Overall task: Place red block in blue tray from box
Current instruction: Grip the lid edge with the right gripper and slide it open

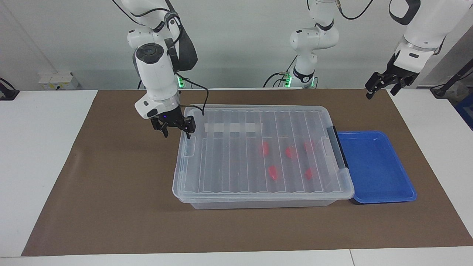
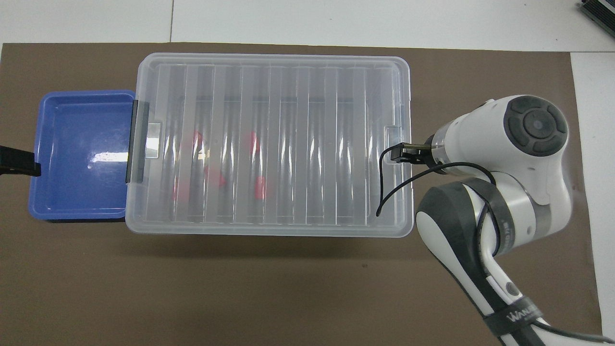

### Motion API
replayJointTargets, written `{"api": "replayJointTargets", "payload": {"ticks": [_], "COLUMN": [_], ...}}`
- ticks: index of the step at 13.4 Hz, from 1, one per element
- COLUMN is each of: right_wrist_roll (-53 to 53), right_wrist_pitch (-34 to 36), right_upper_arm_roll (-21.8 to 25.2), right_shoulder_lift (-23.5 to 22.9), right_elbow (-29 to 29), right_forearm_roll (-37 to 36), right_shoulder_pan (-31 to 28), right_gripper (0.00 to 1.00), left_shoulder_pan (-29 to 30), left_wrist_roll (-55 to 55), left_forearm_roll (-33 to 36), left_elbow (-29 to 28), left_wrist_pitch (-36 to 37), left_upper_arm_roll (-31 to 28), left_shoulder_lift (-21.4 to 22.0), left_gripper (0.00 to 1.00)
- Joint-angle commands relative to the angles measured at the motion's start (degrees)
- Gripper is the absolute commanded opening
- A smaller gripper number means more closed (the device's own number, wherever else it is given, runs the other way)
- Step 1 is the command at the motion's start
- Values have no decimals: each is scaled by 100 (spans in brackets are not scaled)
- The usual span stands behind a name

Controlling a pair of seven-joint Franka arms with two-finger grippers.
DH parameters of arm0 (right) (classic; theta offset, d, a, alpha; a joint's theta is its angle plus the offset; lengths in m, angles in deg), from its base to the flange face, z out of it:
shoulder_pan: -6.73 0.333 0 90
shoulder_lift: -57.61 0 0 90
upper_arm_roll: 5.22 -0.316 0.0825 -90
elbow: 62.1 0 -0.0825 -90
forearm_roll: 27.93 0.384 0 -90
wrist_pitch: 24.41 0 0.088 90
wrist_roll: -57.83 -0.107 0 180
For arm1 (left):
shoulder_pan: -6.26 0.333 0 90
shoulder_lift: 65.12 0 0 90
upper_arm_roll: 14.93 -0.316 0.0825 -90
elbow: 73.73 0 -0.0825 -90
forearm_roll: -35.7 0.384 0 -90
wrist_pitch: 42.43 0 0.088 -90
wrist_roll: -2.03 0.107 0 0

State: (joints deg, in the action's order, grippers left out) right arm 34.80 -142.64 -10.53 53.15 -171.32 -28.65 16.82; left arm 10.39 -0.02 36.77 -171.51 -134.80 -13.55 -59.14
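The box (image 1: 258, 155) sat lid-on in the middle of the brown mat (image 1: 111, 192) that covered the desk (image 1: 37, 166); its ribbed clear lid bore a white tape strip (image 1: 232, 128), and the box had a dark grey handle (image 1: 339, 147) at the end toward the left arm; five red blocks showed through the lid, all inside the box and gathered in the half toward that handle, one red block (image 1: 272, 172) lying among those farthest from the robots; the blue tray (image 1: 380, 184) lay just beside the handle end of the box, its rim tucked slightly under the box's lip, and nothing lay in it.

The right claw (image 1: 176, 130) hung at the box's other end, toward the right arm's side of the desk, over the lid's edge by the small clear latch tab (image 1: 190, 146); its fingers stood apart with one tip over the lid and the other outside the rim, and it had hold of nothing.

The left claw (image 1: 380, 85) waited in the air well above the outer edge of the blue tray; its fingers were spread wide and held nothing.
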Motion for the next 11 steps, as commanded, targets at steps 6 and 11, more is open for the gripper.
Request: {"api": "replayJointTargets", "payload": {"ticks": [6, 11], "right_wrist_roll": [1371, 2187], "right_wrist_pitch": [36, 300], "right_upper_arm_roll": [-14, -23], "right_shoulder_lift": [244, 288], "right_elbow": [-257, -257], "right_forearm_roll": [-7, -7], "right_shoulder_pan": [-674, -1061], "right_gripper": [94, 99], "left_shoulder_pan": [9, -44], "left_wrist_roll": [29, 38], "left_forearm_roll": [-37, -37], "left_elbow": [-162, -162], "left_wrist_pitch": [-18, -45], "left_upper_arm_roll": [-5, 3], "left_shoulder_lift": [166, 166], "left_gripper": [100, 100]}}
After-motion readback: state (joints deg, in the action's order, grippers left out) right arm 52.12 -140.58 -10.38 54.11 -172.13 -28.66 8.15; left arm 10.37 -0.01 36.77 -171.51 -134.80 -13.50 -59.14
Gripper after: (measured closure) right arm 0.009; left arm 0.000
